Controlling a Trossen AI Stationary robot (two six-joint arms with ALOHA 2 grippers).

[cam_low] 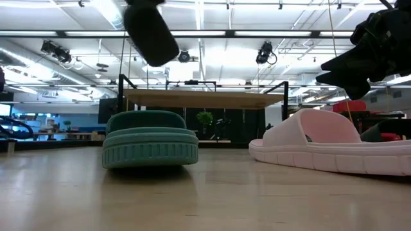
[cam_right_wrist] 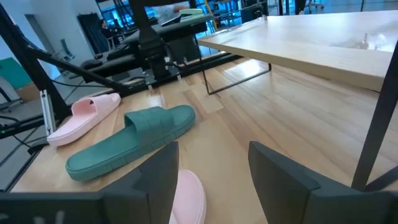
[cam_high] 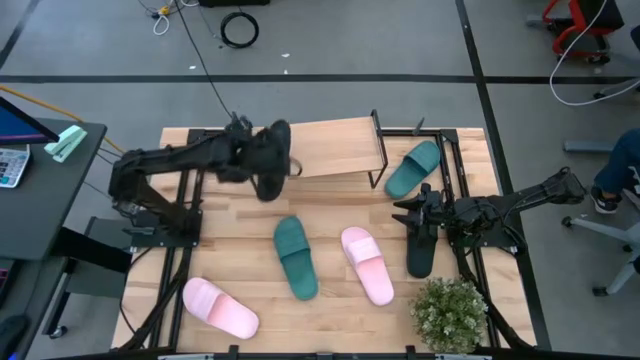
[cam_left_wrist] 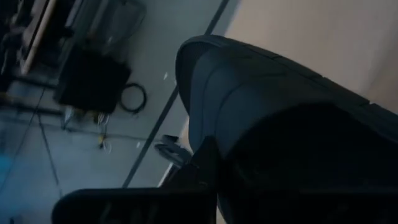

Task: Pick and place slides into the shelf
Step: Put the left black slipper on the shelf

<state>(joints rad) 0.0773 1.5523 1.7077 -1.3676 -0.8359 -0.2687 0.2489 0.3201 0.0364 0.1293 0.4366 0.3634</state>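
Note:
My left gripper [cam_high: 258,162] is shut on a black slide [cam_high: 274,160], held in the air near the shelf's left end; the slide fills the left wrist view [cam_left_wrist: 280,112] and shows at the top of the low view [cam_low: 151,29]. The shelf [cam_high: 335,148] stands at the far middle of the table on its wire legs. My right gripper [cam_right_wrist: 211,180] is open and empty, just beyond the second black slide [cam_high: 420,252]. Lying flat are a teal slide [cam_high: 296,257], a pink slide [cam_high: 367,264], another pink slide [cam_high: 220,307], and a teal slide [cam_high: 412,168] right of the shelf. My left gripper holds the black slide from the table's left side, fingers slanting down. The slide itself hides the place of contact, so the part cannot be told. The slide [cam_low: 154,32] is lifted well clear of the table and tilted.
A potted plant [cam_high: 450,312] stands at the near right corner. The shelf's black wire legs [cam_high: 378,150] rise at its right end. Bare tabletop [cam_high: 230,245] lies between the left arm's base and the middle teal slide.

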